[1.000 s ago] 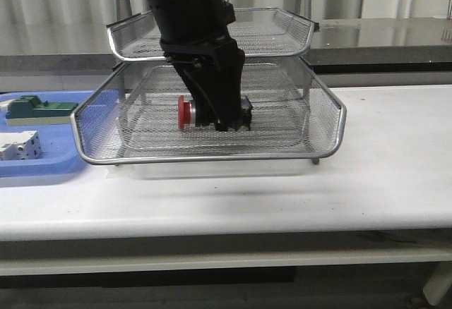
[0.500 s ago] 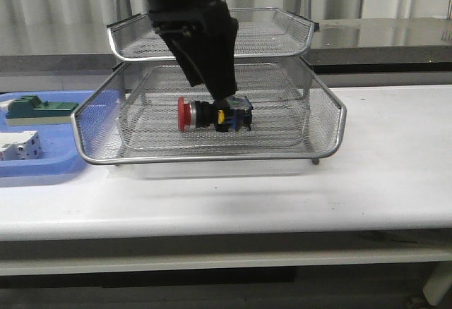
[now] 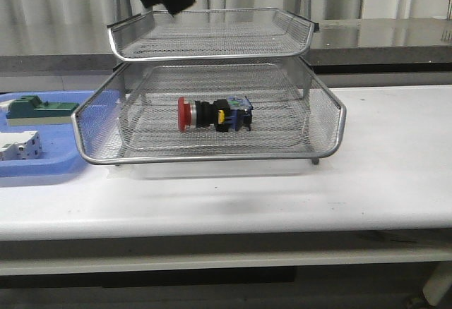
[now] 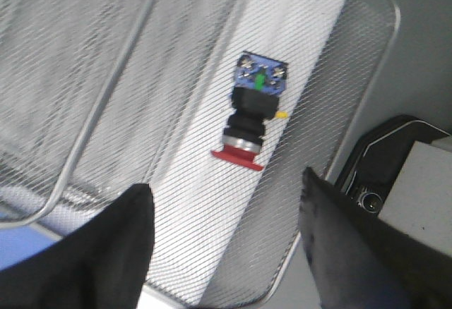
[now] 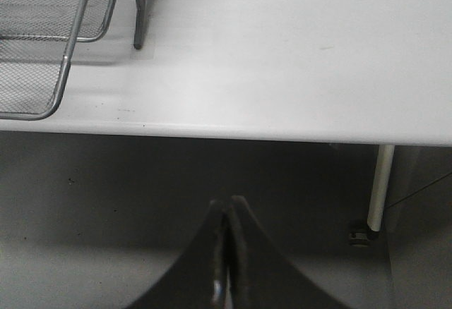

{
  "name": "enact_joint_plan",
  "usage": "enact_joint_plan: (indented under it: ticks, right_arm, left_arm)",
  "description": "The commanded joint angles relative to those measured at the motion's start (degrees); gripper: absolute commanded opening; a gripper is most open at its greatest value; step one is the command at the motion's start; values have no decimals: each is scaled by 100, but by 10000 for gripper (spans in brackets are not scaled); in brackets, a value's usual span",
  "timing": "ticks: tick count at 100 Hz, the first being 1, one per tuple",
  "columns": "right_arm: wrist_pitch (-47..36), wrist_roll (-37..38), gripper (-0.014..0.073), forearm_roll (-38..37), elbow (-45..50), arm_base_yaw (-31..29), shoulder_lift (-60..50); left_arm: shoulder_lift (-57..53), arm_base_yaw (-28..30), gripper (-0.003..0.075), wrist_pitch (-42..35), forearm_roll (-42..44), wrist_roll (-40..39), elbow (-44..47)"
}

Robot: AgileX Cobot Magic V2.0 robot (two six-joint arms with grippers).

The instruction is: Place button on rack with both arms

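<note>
Button: lies on its side on the mesh floor of the rack's lowest tray, red head toward the blue tray (nothing touches it).
Rack: stands on the white table.
Left gripper: high above the button, fingers spread wide, empty.
Right gripper: off the table's edge, fingers pressed together, holding nothing.
Blue tray: beside the rack, carrying a green block and a white part.

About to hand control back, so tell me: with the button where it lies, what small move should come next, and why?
Probably draw the left pincer back out of the way. The button lies on its side in the rack's lowest tray, nothing gripping it; the left pincer hangs open above it, and the right pincer is shut, off the table's edge.
</note>
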Motion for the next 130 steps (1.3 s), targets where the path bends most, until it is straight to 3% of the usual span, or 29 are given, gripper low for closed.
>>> enact_joint_plan:
  ticks: [1,21,43,103,130]
  right_arm:
    - [-308,-22,-68,-99,-192,-32,8]
    - [-308,-22,-68,-99,-192,-32,8]
    - [-308,-22,-68,-99,-192,-32,8]
    - [-308,-22,-68,-99,-192,-32,8]
    - [-308,-22,-68,-99,-192,-32,8]
  left_arm:
    - [-459,282,433,164,-56,-182,-143]
    - [-843,1054,433,164,-56,-468,9]
    - [-1535,1730,433,-224,-56,-566,1007]
    - [-4574,2466,433,-4183,-250,-1549,4879]
    - [-5788,2817,433,-5133,-250,-1822,6262]
